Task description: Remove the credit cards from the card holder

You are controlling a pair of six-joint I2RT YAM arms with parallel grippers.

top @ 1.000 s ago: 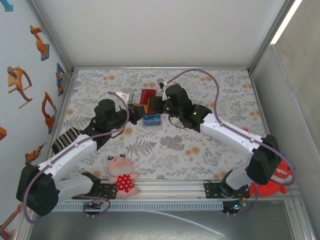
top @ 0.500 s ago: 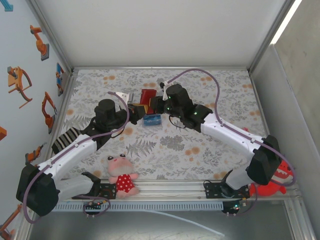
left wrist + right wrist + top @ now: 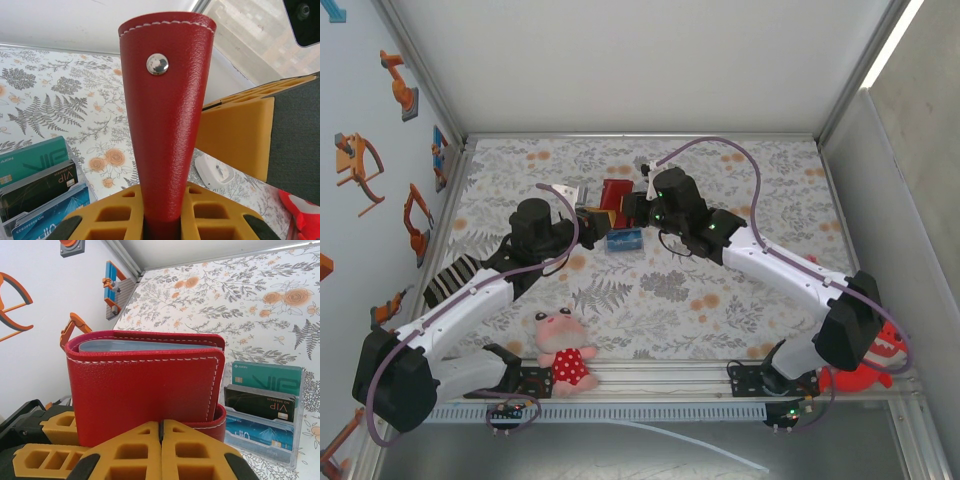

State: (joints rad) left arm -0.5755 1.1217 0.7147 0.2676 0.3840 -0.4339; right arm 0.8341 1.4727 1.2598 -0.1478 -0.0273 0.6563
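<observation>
Two pincers meet at the red card holder, toward the back of the desk. My left pincer holds its closing tab. My right pincer is shut tight at the front cover; I cannot tell if it grips. The credit cards sit in clear sleeves just beside it. I think I am opening the holder, then I must pull a card toward the open near side.

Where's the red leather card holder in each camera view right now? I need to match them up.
Top external: red leather card holder mid-table, between the two wrists.
Left wrist: centre, its snap tab standing upright.
Right wrist: centre-left, folded.
Shared landmark: clear card rack beside it, lower left, right.
</observation>
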